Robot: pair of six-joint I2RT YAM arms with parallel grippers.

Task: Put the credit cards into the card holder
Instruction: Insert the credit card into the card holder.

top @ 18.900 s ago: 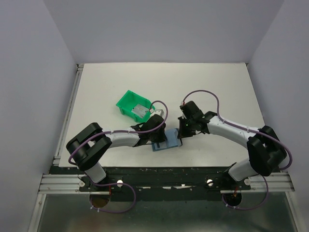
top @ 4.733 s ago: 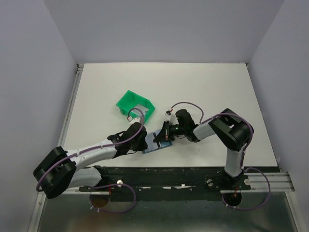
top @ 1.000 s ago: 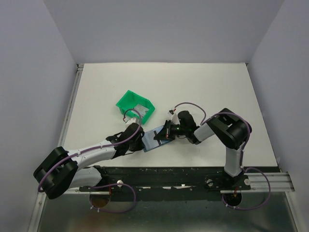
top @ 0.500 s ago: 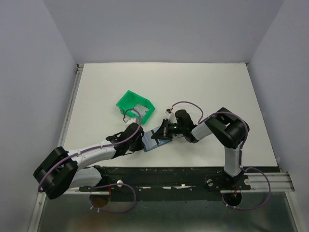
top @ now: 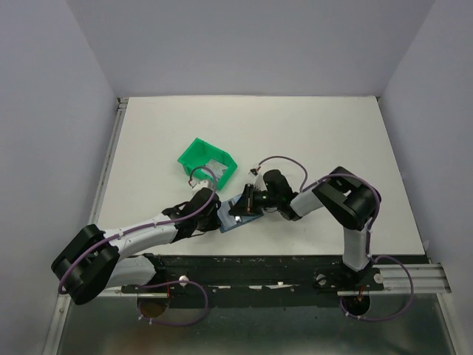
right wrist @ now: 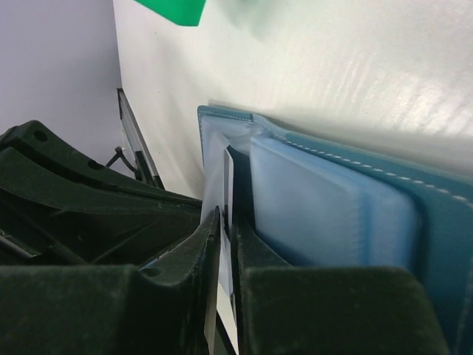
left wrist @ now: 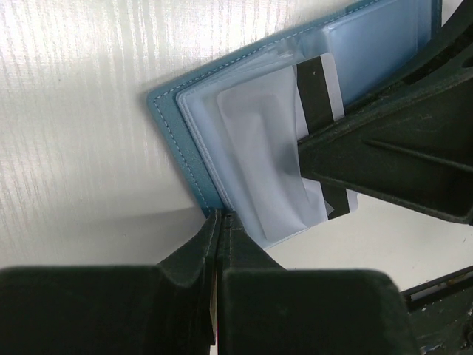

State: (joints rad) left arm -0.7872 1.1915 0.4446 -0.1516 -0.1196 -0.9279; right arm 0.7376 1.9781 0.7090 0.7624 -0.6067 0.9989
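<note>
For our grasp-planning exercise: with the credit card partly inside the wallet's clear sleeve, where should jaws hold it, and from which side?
Pinch the credit card across its flat faces at the striped end, coming from the side opposite the clear sleeve: only that end sticks out.

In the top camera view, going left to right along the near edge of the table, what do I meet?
First the left arm → left gripper → card holder → right arm. I left out the green bin and the right gripper, which overlap these sideways.
</note>
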